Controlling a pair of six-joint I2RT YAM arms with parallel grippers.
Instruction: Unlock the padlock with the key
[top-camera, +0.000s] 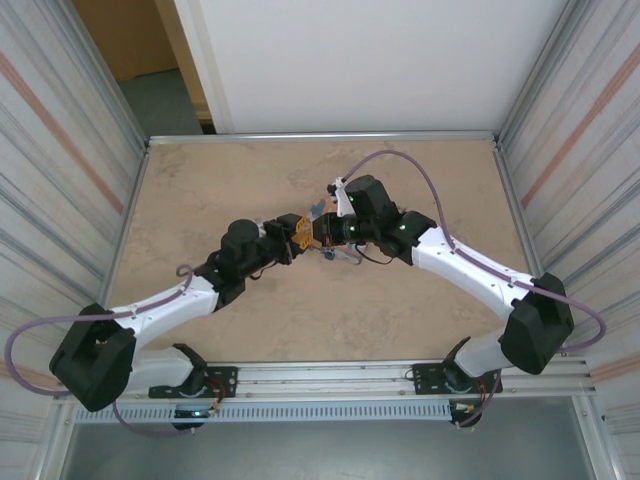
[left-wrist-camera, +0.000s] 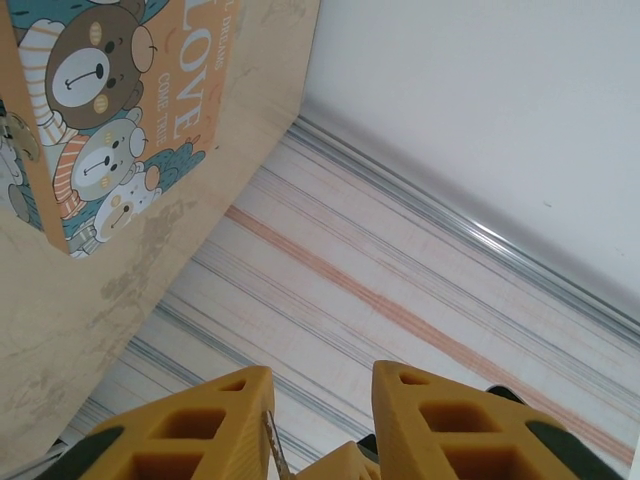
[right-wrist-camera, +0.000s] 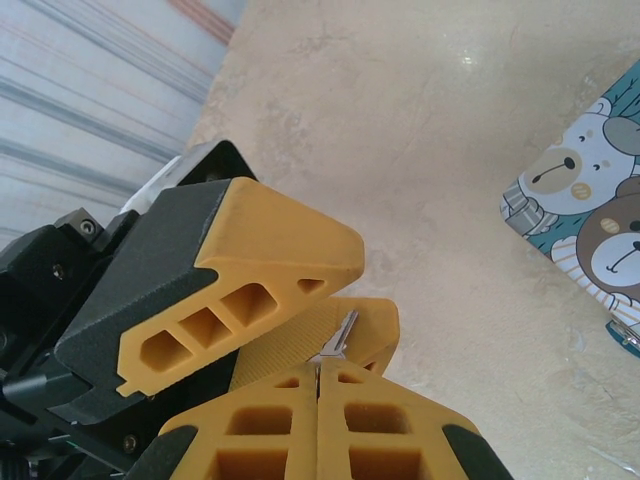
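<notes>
My right gripper is shut on the key, whose silver blade sticks out past its fingertips. The blade lies between the two fingers of my left gripper, which are apart around it. In the left wrist view the key rests against the inner face of one finger of the left gripper, with a gap to the other finger. From above, both grippers meet tip to tip at the table's middle. A small blue and silver thing, apparently the padlock, lies on the table just below them.
The orange-and-teal "LOVE" tin with cartoon bears stands on the beige table just behind the grippers. Striped walls enclose the table on the left and right.
</notes>
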